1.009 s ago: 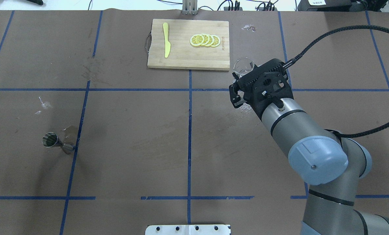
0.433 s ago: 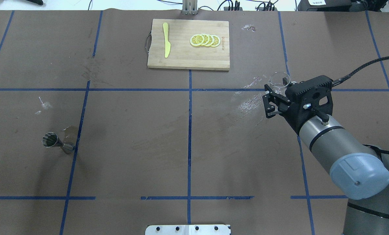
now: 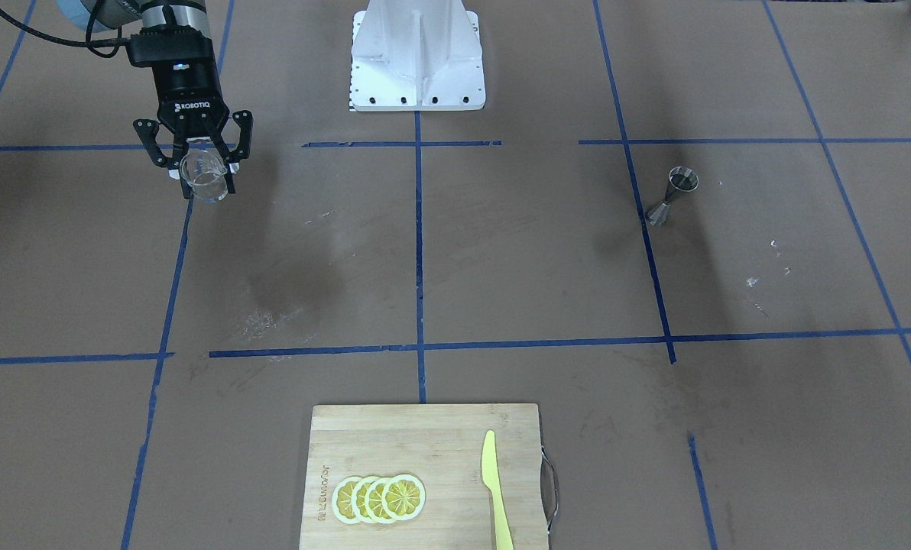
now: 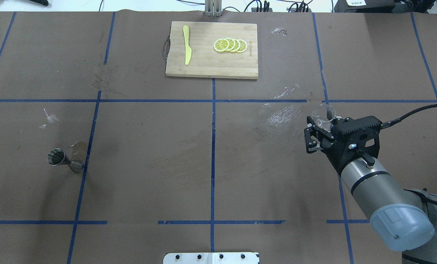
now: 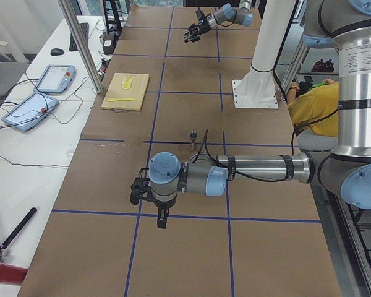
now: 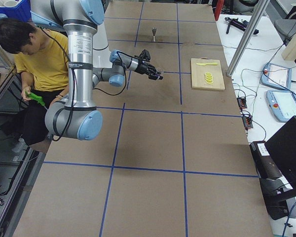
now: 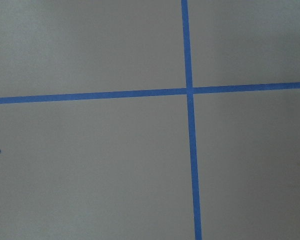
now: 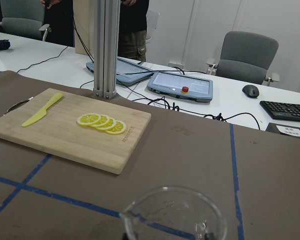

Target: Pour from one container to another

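Overhead exterior view: the right gripper (image 4: 319, 128) is clamped on the clear beaker (image 4: 325, 113), its 2 fingers against the glass walls. The beaker is upright, mouth up, raised off the table (image 4: 149, 128). The steel jigger (image 4: 59, 158) stands upright far off to this gripper's left, just beside a blue tape line, well apart from the beaker. Ahead of the gripper and to its left lies a cutting board (image 4: 211, 62) carrying lemon slices (image 4: 230, 45) and a yellow knife (image 4: 186, 46). The left gripper (image 5: 136, 190) hangs over bare table; I cannot tell how its jaws stand.
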Controlling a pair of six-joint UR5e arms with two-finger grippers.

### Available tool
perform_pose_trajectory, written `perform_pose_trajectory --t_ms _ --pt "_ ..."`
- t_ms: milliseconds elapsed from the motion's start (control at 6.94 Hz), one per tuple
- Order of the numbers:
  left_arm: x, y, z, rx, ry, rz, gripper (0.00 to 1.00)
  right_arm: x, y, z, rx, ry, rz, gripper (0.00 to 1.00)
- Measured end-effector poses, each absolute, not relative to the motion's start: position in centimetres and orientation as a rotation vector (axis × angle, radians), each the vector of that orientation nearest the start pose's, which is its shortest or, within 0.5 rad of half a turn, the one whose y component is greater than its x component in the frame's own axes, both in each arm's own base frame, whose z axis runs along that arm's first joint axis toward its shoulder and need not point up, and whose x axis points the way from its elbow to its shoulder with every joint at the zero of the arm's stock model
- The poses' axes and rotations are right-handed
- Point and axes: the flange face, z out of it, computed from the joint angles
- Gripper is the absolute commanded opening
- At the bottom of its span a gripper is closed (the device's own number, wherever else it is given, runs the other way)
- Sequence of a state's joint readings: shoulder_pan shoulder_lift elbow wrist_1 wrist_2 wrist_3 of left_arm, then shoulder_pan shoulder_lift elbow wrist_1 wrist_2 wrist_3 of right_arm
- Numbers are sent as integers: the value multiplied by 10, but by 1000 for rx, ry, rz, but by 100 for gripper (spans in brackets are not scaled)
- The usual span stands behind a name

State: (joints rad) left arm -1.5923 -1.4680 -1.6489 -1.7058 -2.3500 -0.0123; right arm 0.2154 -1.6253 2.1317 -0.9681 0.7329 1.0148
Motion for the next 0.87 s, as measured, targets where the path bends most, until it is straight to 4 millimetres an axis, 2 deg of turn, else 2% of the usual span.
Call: perform_pose_trajectory --t_ms 433,865 --pt "-73 -454 652 112 778 13 100 -397 -274 386 1077 -649 272 0" --pt "-74 -454 651 115 778 12 100 -412 -270 421 1109 -605 327 0"
